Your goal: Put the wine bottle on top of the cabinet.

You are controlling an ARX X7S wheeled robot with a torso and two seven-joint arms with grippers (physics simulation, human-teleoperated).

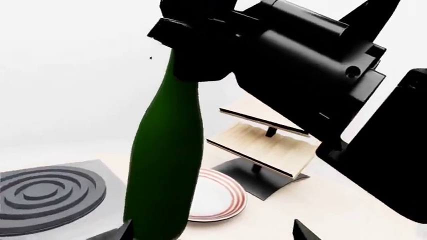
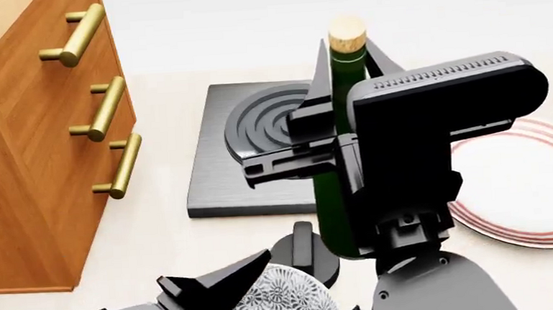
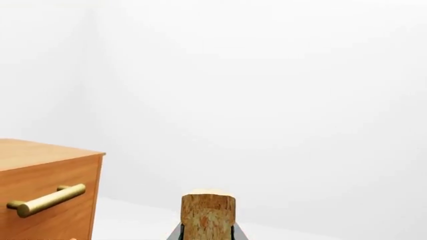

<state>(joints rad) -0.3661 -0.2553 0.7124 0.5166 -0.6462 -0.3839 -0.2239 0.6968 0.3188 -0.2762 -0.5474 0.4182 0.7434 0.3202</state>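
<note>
- Head view: the right gripper (image 2: pixel 338 133) has its fingers clamped on the neck of the wine bottle (image 2: pixel 333 209), just below the cork (image 2: pixel 347 34).
- Bottle stands upright beside the cabinet (image 2: pixel 28 177), between the black burner plate (image 2: pixel 222 165) and the striped plate (image 2: pixel 529 190).
- Left gripper (image 2: pixel 256 286), fingers apart, sits near the bottle's base, around a patterned bowl (image 2: pixel 280 299).
- Left wrist view shows a slatted rack (image 1: pixel 263 145) past the bottle.

The wine bottle (image 3: pixel 207 215) (its cork and green body showing) stands beside the cabinet (image 3: pixel 47 195).
</note>
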